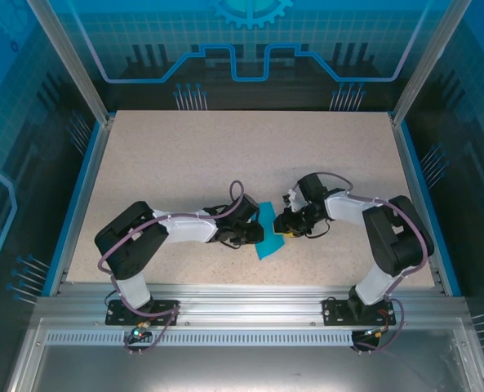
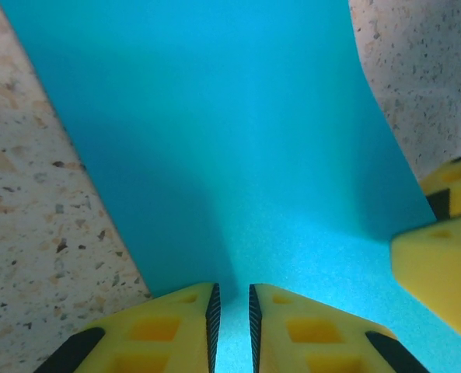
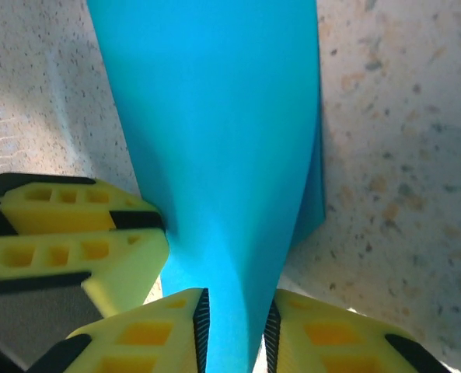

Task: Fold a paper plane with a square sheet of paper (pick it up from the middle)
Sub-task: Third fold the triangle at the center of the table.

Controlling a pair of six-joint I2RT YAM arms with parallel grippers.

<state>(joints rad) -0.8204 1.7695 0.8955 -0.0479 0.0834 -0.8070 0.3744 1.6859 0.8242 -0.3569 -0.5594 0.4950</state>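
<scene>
The square sheet of paper point(image 1: 268, 238) is teal-blue and hangs bowed between my two grippers, just above the front middle of the table. My left gripper point(image 1: 255, 232) comes in from the left. In the left wrist view its yellow jaws point(image 2: 234, 289) stand nearly together with the sheet point(image 2: 238, 155) running between the pads. My right gripper point(image 1: 284, 226) is closing on the opposite edge. In the right wrist view its jaws point(image 3: 236, 299) stand wider, open around a curled fold of the sheet point(image 3: 214, 116). The two grippers' fingertips are almost touching; the left one's fingers point(image 3: 82, 233) show beside the fold.
The speckled beige table point(image 1: 225, 155) stretches bare behind and beside the grippers. A blue rim point(image 1: 77, 204) and glass walls enclose it. The aluminium rail point(image 1: 250, 306) carrying both arm bases runs along the front.
</scene>
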